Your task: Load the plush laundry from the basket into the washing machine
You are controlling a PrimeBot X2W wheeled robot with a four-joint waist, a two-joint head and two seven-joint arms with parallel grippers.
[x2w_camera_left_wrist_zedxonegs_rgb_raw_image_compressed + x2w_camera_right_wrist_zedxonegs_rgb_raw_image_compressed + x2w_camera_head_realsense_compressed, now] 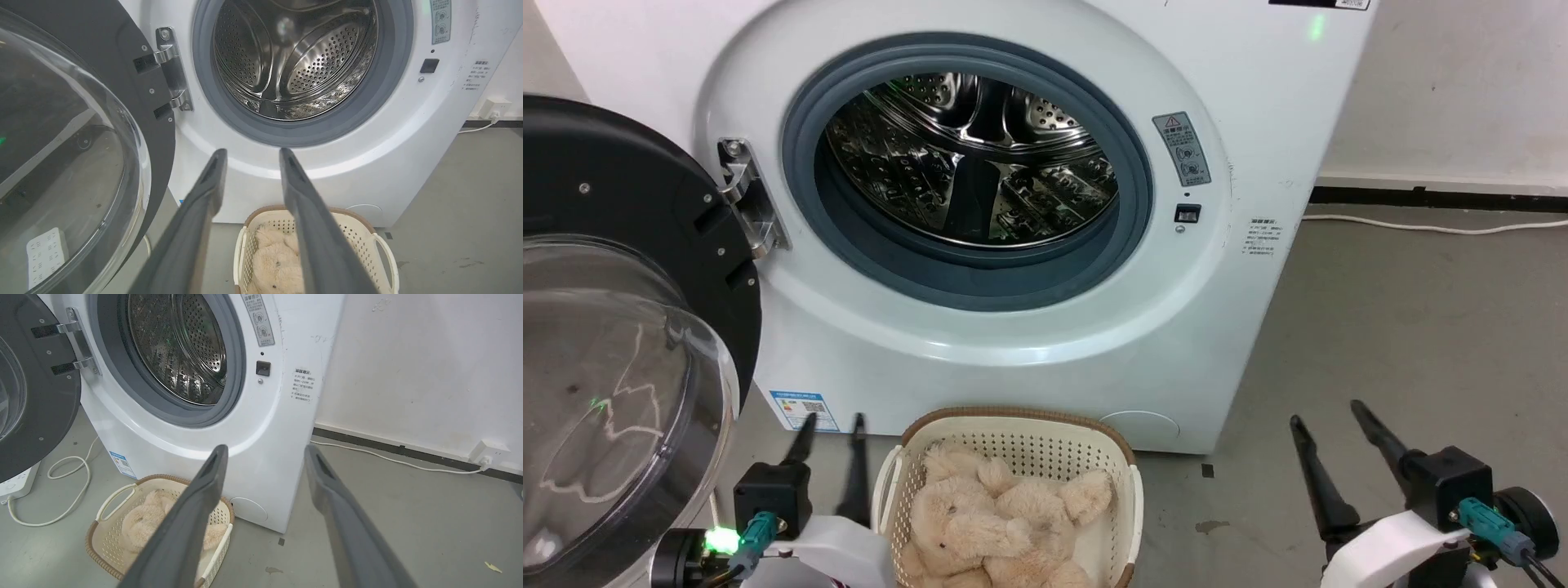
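A fluffy beige teddy bear (996, 514) lies curled in the cream basket (1021, 425), which stands on the floor right in front of the white washing machine (1258, 122). The bear (273, 261) also shows between my left fingers, and the basket (106, 535) at the lower left of the right wrist view. The steel drum (972, 155) is bare, and the round door (613, 343) hangs wide open at the left. My left gripper (832, 423) is open just left of the basket. Well to the right of it, over bare floor, my right gripper (1327, 412) is open too.
A white cable (1437, 225) runs along the black skirting to a wall socket (488, 451) on the right. Under the door lie a power strip (16, 482) and a looped cord (69, 486). Grey floor (1421, 343) spreads to the right of the machine.
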